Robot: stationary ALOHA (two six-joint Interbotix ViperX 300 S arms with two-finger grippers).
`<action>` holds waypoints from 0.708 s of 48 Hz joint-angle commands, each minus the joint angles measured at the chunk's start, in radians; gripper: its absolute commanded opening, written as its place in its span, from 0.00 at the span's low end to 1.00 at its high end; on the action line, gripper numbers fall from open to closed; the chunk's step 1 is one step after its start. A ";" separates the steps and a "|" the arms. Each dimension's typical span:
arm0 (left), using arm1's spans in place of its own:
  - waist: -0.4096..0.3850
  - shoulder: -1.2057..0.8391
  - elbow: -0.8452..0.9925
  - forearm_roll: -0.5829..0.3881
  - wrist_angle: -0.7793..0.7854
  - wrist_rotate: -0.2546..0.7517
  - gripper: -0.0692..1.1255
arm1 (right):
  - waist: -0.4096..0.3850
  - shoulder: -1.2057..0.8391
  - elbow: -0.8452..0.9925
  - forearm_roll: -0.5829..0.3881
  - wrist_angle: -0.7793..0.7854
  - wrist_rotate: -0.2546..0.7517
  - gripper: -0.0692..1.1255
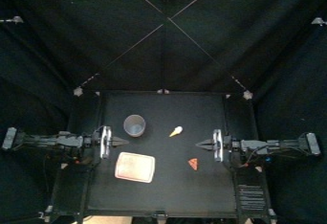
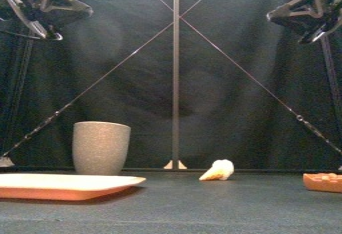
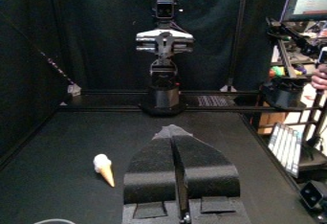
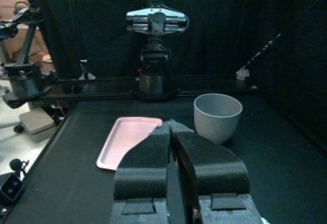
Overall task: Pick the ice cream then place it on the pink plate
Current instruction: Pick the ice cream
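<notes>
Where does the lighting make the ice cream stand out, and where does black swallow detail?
Front view: the pale ice cream stands out brightly against the black behind it. Top view: it and the pink plate are light patches on the dark table, casting no shadow that shows. Left wrist view: the shut black left claw shows little contrast with the table.

On the desk (image 1: 205, 108) the plate (image 1: 134, 167) lies front left, and the tall cup (image 1: 134, 124) stands behind it, apart from it, toward the back. The ice cream (image 1: 177, 130) lies right of the cup, near the middle and not touching it; a small toy food (image 1: 193, 163) lies before the ice cream, right of the plate and clear of it. The left pincer (image 3: 177, 132) is at the desk's left side and the right pincer (image 4: 173, 125) at its right side, with all four things between them.
</notes>
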 commanded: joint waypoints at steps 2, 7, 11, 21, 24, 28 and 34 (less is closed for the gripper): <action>0.025 -0.002 -0.002 -0.002 -0.023 0.003 0.00 | -0.052 0.054 -0.015 0.011 -0.006 0.011 0.06; 0.026 -0.003 -0.002 0.000 -0.021 0.005 0.04 | -0.101 0.156 -0.041 0.005 0.021 0.020 0.12; 0.021 -0.003 -0.002 0.000 -0.023 0.005 0.04 | -0.135 0.258 -0.091 -0.021 0.087 0.017 0.17; 0.021 -0.005 0.005 0.000 -0.023 0.005 0.04 | -0.193 0.502 -0.285 -0.186 0.362 0.021 0.42; 0.023 -0.005 0.006 0.002 -0.023 0.005 0.04 | -0.210 0.552 -0.334 -0.218 0.426 0.025 0.53; 0.023 -0.005 0.005 0.002 -0.023 0.005 0.04 | -0.239 0.620 -0.387 -0.236 0.488 0.020 0.71; 0.023 -0.005 0.006 0.002 -0.023 0.005 0.04 | -0.279 0.698 -0.426 -0.268 0.552 0.012 0.91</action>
